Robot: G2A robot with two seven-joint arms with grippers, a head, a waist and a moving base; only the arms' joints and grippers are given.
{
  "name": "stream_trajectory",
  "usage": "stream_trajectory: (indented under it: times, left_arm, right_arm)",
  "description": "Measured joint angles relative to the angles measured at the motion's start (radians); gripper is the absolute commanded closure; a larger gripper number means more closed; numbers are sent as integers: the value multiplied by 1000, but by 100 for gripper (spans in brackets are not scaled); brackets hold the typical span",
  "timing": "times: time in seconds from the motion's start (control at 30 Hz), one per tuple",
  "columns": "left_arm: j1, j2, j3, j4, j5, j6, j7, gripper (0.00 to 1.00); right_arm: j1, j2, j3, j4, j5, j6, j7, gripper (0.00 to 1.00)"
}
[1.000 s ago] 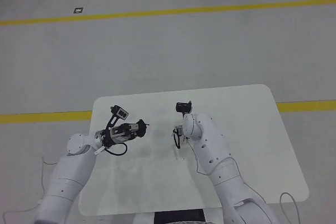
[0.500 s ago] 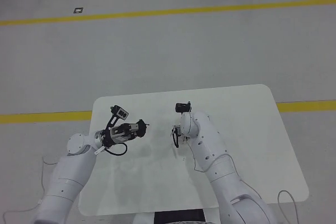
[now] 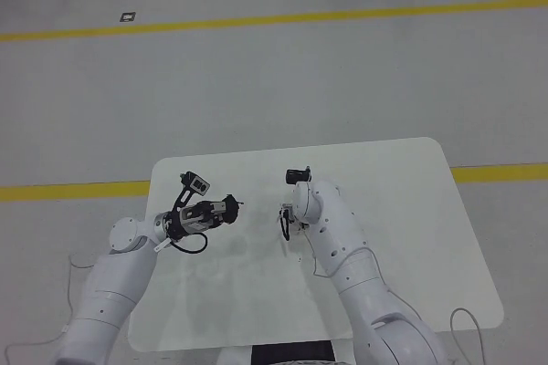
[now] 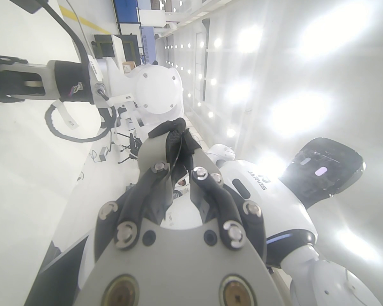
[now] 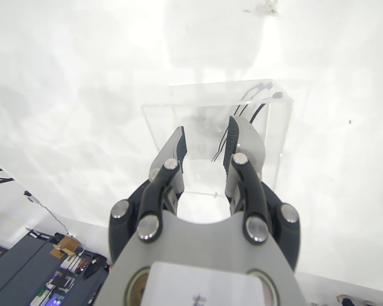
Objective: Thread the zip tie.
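The left tool (image 4: 178, 132) is held over the white tabletop (image 3: 402, 182), its fingers pressed together on 1 thin black zip tie (image 4: 178, 155), which is seen running down between the pads. The right tool (image 5: 206, 143) is spread and pointed down at a clear box (image 5: 276, 148) standing on the tabletop. Loose zip ties (image 5: 277, 95) are seen inside the box, slanting behind 1 finger (image 5: 233, 138).
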Motion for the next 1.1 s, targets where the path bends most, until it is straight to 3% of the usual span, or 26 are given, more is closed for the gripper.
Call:
stream_trajectory:
  times: [0.23,0.4,1.1]
  left_arm:
    - [0,0,0,0,0,0,0,100]
    - [0,0,0,0,0,0,0,100]
    - [0,0,0,0,0,0,0,100]
  right_arm:
    - [13,-3,11,23,-12,0,-1,74]
    - [18,-5,14,32,-13,0,-2,85]
    - [34,-2,8,57,-21,0,-16,84]
